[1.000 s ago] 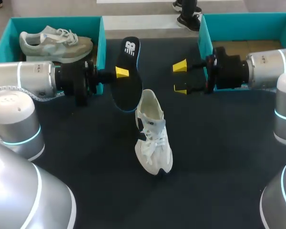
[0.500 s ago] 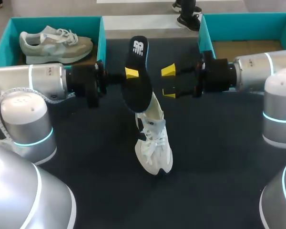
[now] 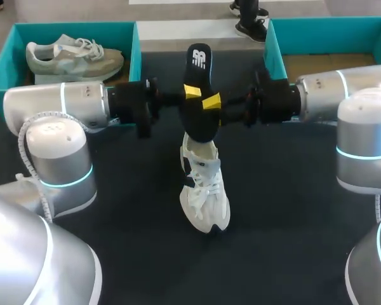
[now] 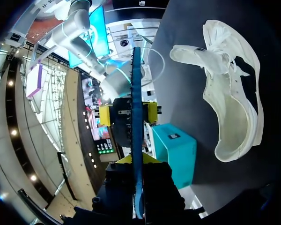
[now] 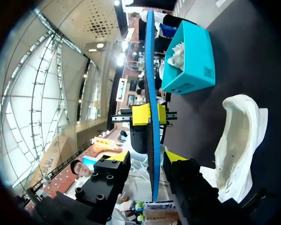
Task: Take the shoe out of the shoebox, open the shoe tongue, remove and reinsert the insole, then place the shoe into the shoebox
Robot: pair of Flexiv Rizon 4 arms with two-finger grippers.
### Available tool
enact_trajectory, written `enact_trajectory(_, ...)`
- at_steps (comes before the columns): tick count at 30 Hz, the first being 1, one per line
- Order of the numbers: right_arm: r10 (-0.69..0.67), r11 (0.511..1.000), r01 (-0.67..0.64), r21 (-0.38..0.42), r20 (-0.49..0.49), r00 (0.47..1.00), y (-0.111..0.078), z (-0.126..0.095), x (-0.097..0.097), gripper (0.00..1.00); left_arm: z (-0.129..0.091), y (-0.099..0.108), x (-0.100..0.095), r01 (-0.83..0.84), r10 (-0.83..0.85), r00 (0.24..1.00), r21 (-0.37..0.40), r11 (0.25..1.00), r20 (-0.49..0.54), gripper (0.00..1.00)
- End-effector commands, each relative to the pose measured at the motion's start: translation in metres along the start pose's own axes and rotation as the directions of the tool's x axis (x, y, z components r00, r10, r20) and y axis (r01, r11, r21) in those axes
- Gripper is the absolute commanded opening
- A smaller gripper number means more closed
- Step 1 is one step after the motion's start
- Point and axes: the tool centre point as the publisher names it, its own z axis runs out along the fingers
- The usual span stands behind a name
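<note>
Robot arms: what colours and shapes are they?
The left arm and right arm are fat silver tubes with glowing blue rings and black wrists. A ribbed grey cable runs along the left one. The left pincer and right pincer have yellow tips.

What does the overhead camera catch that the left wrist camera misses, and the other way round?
Only the head view shows the grey shoe lying in the left shoebox, plus the broad black face of the insole. Only the left wrist view shows that insole edge-on, as a thin blue line. Both show the insole, the white shoe on the table, the right shoebox and the right gripper.
</note>
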Motion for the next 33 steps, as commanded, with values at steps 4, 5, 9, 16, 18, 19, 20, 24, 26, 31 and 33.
enact_trajectory(4, 0.002, 1.0, -0.002, 0.014, -0.005, 1.0, 0.006, 0.005, -0.003, 0.41, 0.011, -0.001, 0.004, 0.004, -0.004, 1.0, 0.002, 1.0, 0.009, 0.0)
enact_trajectory(5, 0.002, 1.0, -0.001, 0.014, -0.006, 1.0, 0.007, 0.005, -0.004, 0.41, 0.011, -0.002, 0.004, 0.006, -0.006, 1.0, 0.004, 1.0, 0.011, 0.0)
enact_trajectory(9, 0.003, 1.0, -0.003, 0.02, -0.005, 1.0, 0.009, 0.006, -0.005, 0.41, 0.013, -0.006, 0.002, 0.01, -0.01, 1.0, 0.009, 1.0, 0.019, 0.0)
enact_trajectory(16, 0.007, 1.0, -0.006, 0.028, -0.01, 1.0, 0.009, 0.006, -0.006, 0.2, 0.015, -0.006, 0.0, 0.013, -0.013, 1.0, 0.006, 1.0, 0.027, 0.0)
enact_trajectory(18, 0.007, 1.0, -0.007, 0.029, -0.011, 1.0, 0.009, 0.006, -0.006, 0.0, 0.016, -0.006, 0.0, 0.013, -0.013, 1.0, 0.003, 1.0, 0.029, 0.0)
enact_trajectory(19, 0.008, 1.0, -0.008, 0.029, -0.011, 1.0, 0.009, 0.006, -0.006, 0.0, 0.016, -0.006, -0.001, 0.012, -0.012, 1.0, 0.003, 1.0, 0.029, 0.0)
enact_trajectory(20, 0.008, 1.0, -0.008, 0.028, -0.012, 1.0, 0.009, 0.006, -0.006, 0.0, 0.016, -0.005, -0.001, 0.012, -0.013, 0.999, 0.003, 1.0, 0.03, 0.0)
enact_trajectory(24, 0.006, 1.0, -0.005, 0.015, -0.022, 1.0, 0.009, 0.004, -0.008, 0.0, 0.017, -0.008, -0.003, 0.027, -0.029, 0.998, 0.025, 0.999, 0.047, 0.0)
enact_trajectory(26, -0.01, 1.0, 0.01, 0.018, -0.019, 1.0, 0.009, 0.004, -0.009, 0.0, 0.017, -0.011, -0.002, 0.047, -0.048, 0.998, 0.043, 0.998, 0.034, 0.0)
enact_trajectory(31, -0.052, 0.999, 0.052, 0.007, 0.013, 0.999, 0.012, 0.004, -0.011, 0.0, 0.002, -0.01, 0.0, 0.093, -0.093, 0.995, -0.003, 0.996, 0.018, 1.0)
enact_trajectory(33, -0.067, 0.998, 0.067, -0.003, 0.04, 0.997, 0.013, 0.002, -0.014, 0.0, -0.007, -0.009, -0.001, 0.11, -0.11, 0.994, -0.013, 0.994, 0.022, 1.0)
